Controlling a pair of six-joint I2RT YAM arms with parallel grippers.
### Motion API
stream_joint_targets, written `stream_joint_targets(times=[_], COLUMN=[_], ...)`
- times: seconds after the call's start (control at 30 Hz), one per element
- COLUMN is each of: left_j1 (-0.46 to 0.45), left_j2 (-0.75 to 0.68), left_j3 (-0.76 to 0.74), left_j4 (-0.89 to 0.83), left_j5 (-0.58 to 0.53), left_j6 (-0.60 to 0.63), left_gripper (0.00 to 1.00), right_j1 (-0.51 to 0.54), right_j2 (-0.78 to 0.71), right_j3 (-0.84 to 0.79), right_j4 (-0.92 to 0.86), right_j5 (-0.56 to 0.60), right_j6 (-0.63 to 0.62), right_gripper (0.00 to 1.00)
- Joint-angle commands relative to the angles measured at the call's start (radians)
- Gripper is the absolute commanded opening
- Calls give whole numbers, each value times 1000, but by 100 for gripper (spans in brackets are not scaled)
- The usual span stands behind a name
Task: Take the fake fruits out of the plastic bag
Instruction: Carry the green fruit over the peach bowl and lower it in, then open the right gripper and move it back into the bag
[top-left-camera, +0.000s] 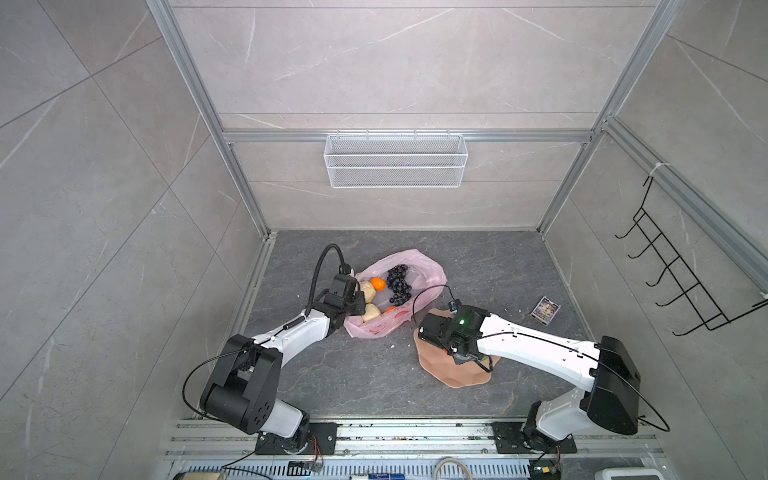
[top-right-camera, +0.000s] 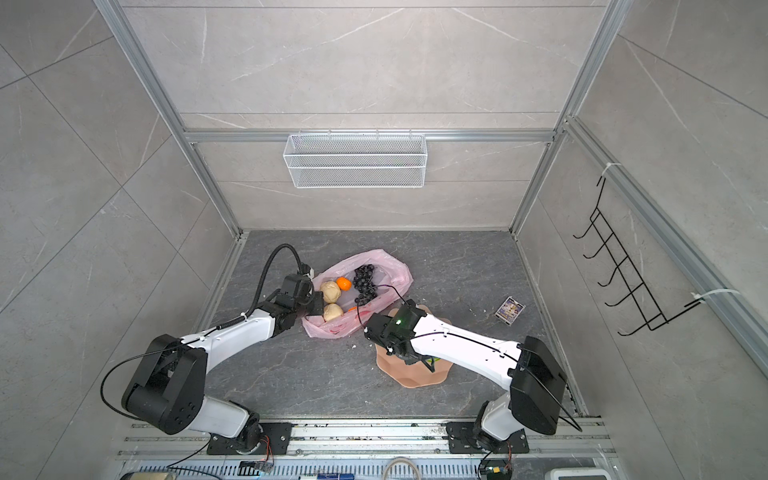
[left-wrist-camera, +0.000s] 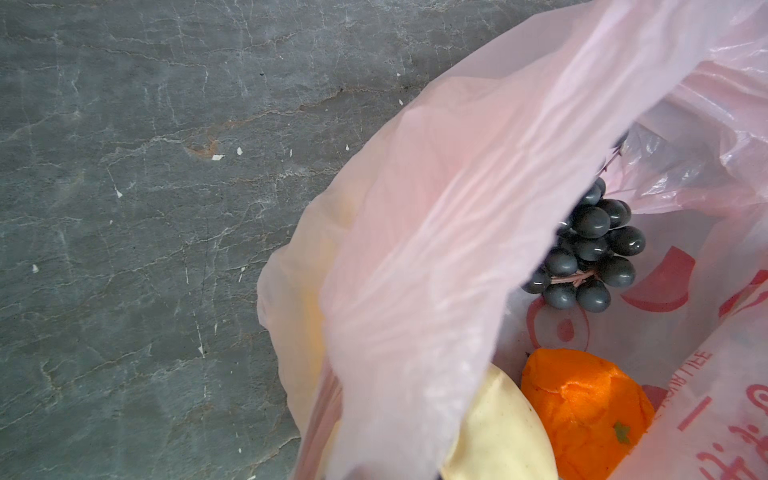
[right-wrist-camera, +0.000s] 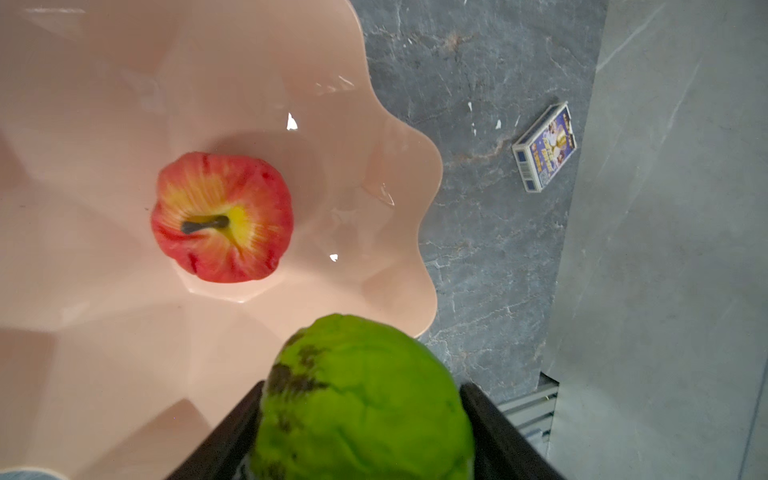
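My right end effector (right-wrist-camera: 363, 428) grips the bumpy green plastic fruit (right-wrist-camera: 365, 390) between its black jaws, above the peach wavy-edged plastic dish (right-wrist-camera: 104, 104) on the grey stone-patterned desk (top-left-camera: 365, 386). A red-and-yellow plastic apple (right-wrist-camera: 222, 218) lies in the dish's hollow. Just beyond, my left end effector (top-right-camera: 316, 302) is closed on the rim of the thin translucent pink plastic bag (left-wrist-camera: 436, 249), whose mouth gapes. Inside lie two beige lumpy plastic fruits (top-right-camera: 330, 291), a bright orange plastic fruit (left-wrist-camera: 582, 411) and a dark purple grape bunch (left-wrist-camera: 590, 249). Well apart to the right lies a small printed cardboard box (right-wrist-camera: 544, 147).
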Motion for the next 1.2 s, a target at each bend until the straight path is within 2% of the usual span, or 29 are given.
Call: stream_joint_targets(times=[0.0, 0.37, 0.6, 0.83, 1.0, 1.17], left_j1=[-1, -2, -1, -1, -2, -1], left_j2=[-4, -11, -6, -21, -46, -63], left_j3=[-1, -5, -2, -14, -37, -52], left_j4=[22, 22, 24, 35, 58, 71], left_j5=[-8, -17, -15, -8, -9, -13], left_j6=[11, 14, 14, 9, -4, -21], left_gripper=[0, 0, 0, 0, 0, 0], right_j1=[1, -31, -31, -32, -27, -27], right_j2=[35, 134, 99, 71, 59, 124], right_j3=[-22, -16, -35, 29, 119, 234], right_j4=[-25, -44, 14, 25, 135, 327], right_j5=[23, 63, 27, 43, 22, -50], right_j6=[26, 5, -9, -15, -50, -104], right_gripper=[71, 72, 72, 72, 71, 71])
